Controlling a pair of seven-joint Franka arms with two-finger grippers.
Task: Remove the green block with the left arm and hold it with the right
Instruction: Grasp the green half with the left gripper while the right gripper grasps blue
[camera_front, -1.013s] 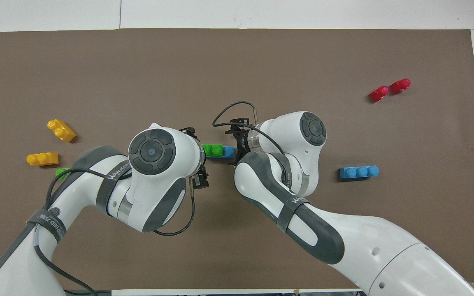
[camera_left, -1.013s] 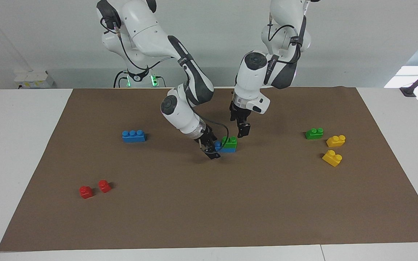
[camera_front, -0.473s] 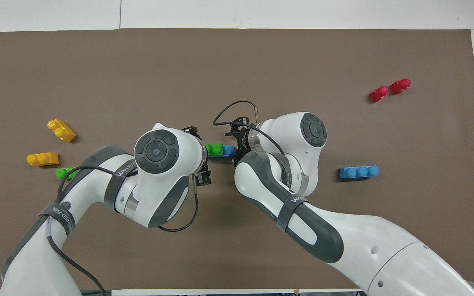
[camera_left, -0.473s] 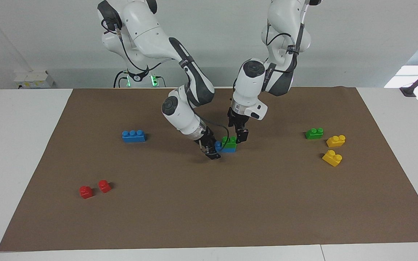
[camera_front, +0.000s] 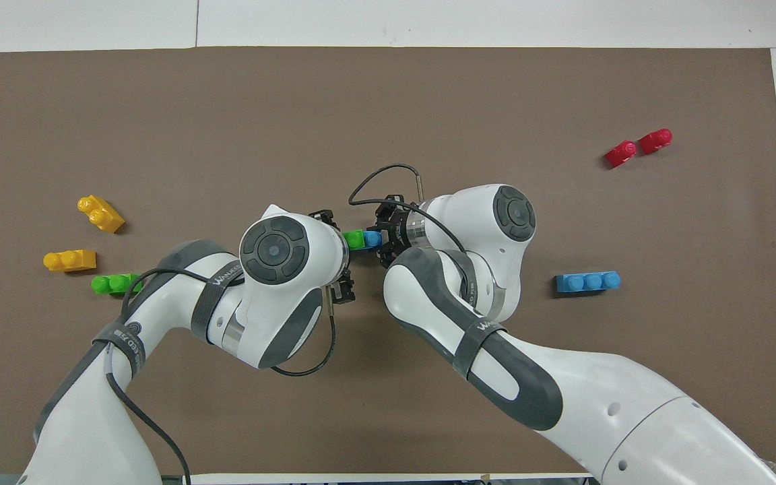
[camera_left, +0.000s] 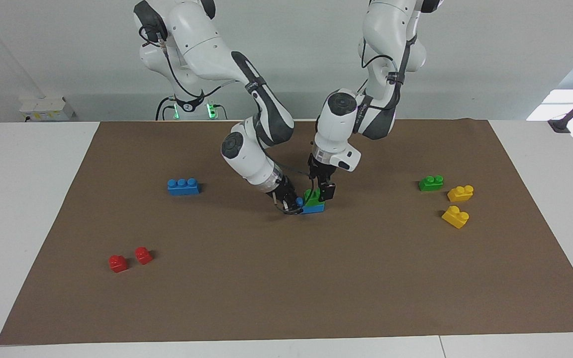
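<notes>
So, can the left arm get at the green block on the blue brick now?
Probably yes: the open left gripper is already down at the green block, and the right gripper grips only the blue brick's other end.

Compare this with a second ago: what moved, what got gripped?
The right end effector closed on the exposed end of the blue brick under the green block. The left end effector, jaws open, came down from beside the stack to straddle the green block, not yet gripping. The stack, the loose green, yellow, red and other blue brick stayed put.
</notes>
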